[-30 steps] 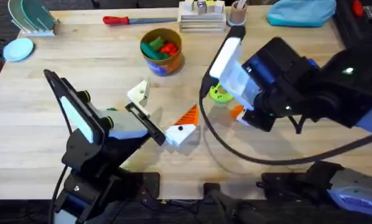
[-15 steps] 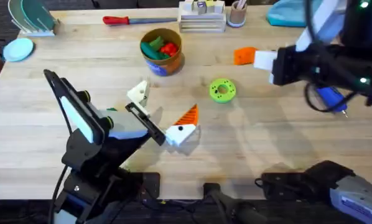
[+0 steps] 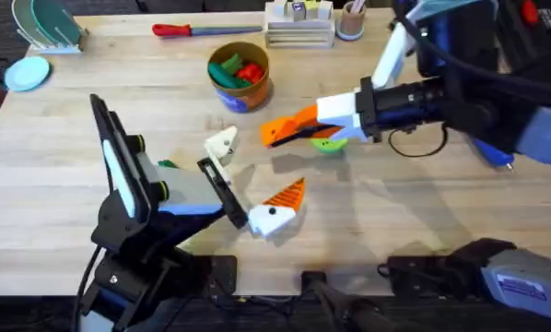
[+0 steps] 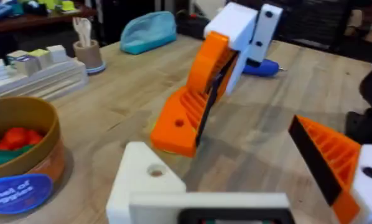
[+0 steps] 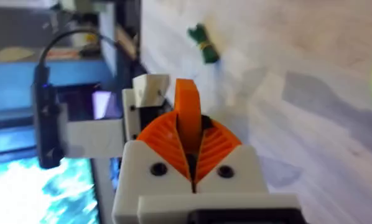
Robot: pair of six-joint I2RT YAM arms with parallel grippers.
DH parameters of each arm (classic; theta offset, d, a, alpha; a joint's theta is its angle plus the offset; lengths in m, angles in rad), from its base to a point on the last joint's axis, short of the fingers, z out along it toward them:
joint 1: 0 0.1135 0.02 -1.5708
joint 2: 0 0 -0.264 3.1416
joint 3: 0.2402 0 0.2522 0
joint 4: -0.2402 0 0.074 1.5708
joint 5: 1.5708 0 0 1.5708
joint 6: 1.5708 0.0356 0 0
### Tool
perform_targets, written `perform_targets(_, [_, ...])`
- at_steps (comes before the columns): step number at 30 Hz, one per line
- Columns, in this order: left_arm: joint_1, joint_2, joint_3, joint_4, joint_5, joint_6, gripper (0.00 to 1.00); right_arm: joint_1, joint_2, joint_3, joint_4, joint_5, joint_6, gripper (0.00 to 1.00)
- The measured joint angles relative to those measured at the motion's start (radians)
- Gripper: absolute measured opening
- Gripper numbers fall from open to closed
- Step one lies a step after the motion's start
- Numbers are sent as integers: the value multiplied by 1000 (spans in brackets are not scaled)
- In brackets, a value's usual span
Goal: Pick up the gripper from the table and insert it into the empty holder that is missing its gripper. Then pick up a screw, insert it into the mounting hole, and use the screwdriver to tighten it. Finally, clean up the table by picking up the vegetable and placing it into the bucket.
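My right gripper [image 3: 289,127] reaches in from the right and is shut on the orange ribbed gripper pad [image 3: 268,136], which sticks up between its own orange pads [image 5: 187,102]. The pad's tip with its hole [image 4: 176,124] hovers just right of the empty white holder [image 3: 222,145] on my left gripper [image 3: 257,172]. My left gripper stands open; its other finger carries an orange pad [image 3: 287,195]. The holder with its mounting hole [image 4: 150,177] sits close below the held pad. The green vegetable [image 3: 168,164] lies by the left arm. The bucket [image 3: 240,76] holds toy food. The blue screwdriver [image 3: 493,153] lies far right.
A green ring [image 3: 329,144] lies half under the right gripper. A red-handled screwdriver [image 3: 188,29], a stack of trays [image 3: 298,28] and a cup [image 3: 351,20] line the back edge. A light blue pouch [image 4: 147,31] sits at back right, dishes [image 3: 41,37] at back left.
The right arm swung from the right side to the middle, carrying the orange pad to just beside the empty holder. The left gripper shifted slightly right and to the front.
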Motion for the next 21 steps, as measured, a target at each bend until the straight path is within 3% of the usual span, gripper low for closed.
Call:
perform_targets(9, [0,0,0,-2,71,-10,994,18,174,0,197,-264,103,9])
perform_targets(21, [5,0,0,-2,82,-14,994,46,196,0,266,-319,141,9])
